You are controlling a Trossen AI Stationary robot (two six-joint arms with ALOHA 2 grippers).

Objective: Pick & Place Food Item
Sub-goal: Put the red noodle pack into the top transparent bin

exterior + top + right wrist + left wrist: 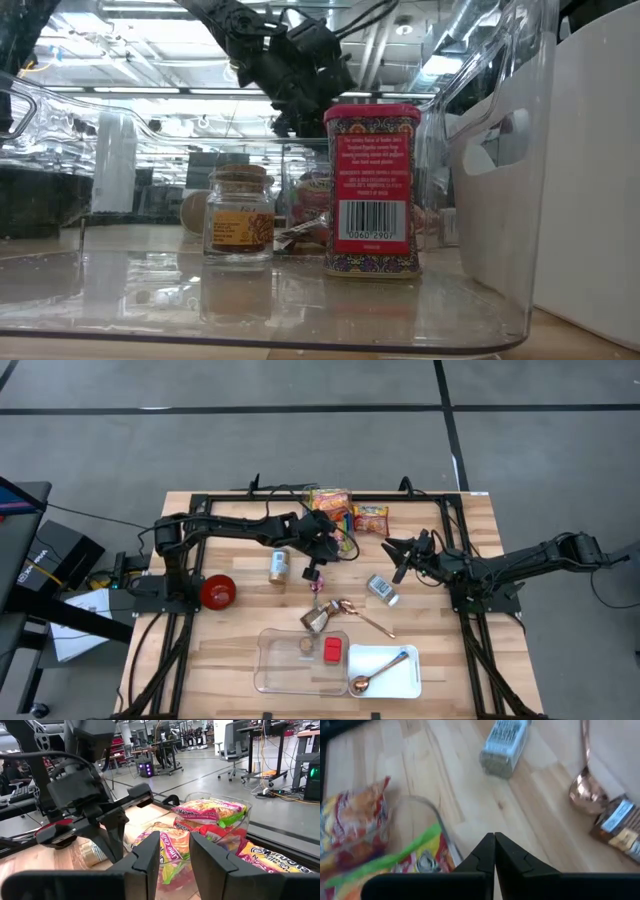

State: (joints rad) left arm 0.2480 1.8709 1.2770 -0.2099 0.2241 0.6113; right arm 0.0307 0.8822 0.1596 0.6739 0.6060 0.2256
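A clear bowl (332,508) at the far middle of the table holds several snack bags; it also shows in the right wrist view (210,827) and the left wrist view (365,835). An orange snack bag (371,520) lies on the table beside it. My left gripper (313,570) hovers just near of the bowl, pointing down at bare table, its fingers shut and empty (494,840). My right gripper (400,555) is to the right of the bowl, open and empty (175,855), and faces the bowl and the left arm.
A can (279,567) lies on its side left of my left gripper and another (381,589) lies on its side. A copper spoon (365,618), a brown packet (318,620) and a small pink item (318,588) lie near. A clear bin (270,670) holds a jar (240,215) and a red tin (372,190). A white tray (400,685) holds a spoon. A red bowl (217,590) stands at the left.
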